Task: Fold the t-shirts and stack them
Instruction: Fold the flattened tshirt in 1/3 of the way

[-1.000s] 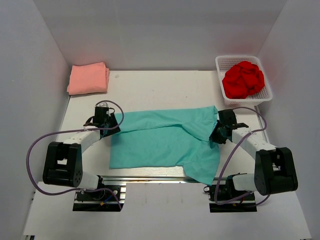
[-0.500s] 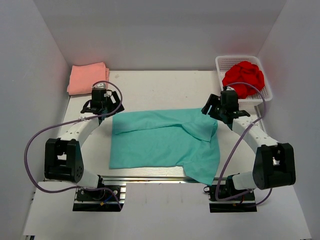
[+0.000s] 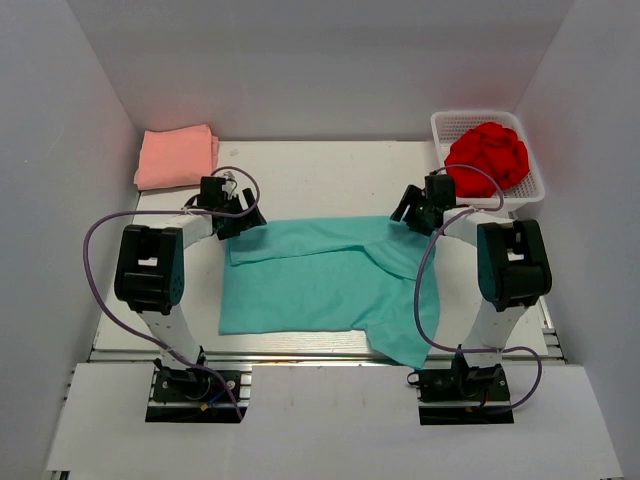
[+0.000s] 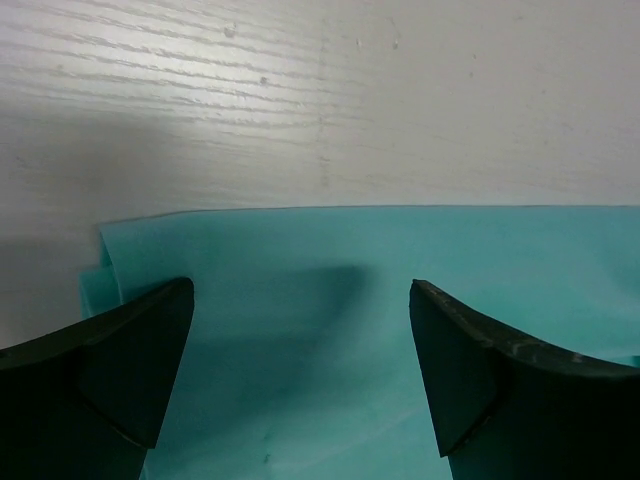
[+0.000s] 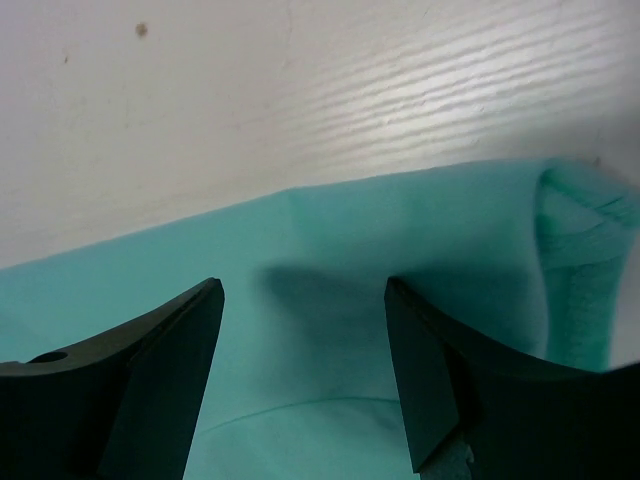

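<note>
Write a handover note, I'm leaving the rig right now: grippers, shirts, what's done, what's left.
Left gripper and right gripper: both open, holding nothing, over the far edge of the teal cotton t-shirt, which lies partly folded mid-table.
Salmon-pink tee sits folded at the far left corner.
Crumpled bright red tee is in the white mesh basket.
To do: finish teal, fold red, stack all.

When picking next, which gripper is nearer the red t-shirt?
Right. The right gripper is over the teal t-shirt, at its far right corner near the red t-shirt; the left gripper is at its far left corner.
</note>
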